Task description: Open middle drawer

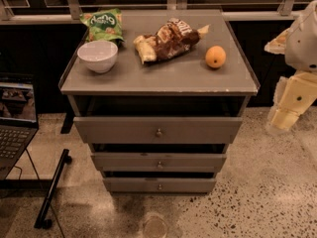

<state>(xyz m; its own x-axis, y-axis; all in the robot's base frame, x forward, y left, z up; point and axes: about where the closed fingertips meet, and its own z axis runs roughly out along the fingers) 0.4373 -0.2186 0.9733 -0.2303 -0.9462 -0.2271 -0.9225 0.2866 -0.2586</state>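
Observation:
The grey cabinet stands in the centre with three drawers. The middle drawer is the second one, a shallow grey front with a small round metal knob at its centre and a dark gap above it. The taller top drawer is above it and the narrow bottom drawer is below. My gripper hangs on the cream arm at the right edge. It is clear of the cabinet, well above the top drawer's height, and far right of the knob.
On the cabinet top lie a white bowl, a green chip bag, a brown snack bag and an orange. A laptop sits at the left, with a black bar on the speckled floor.

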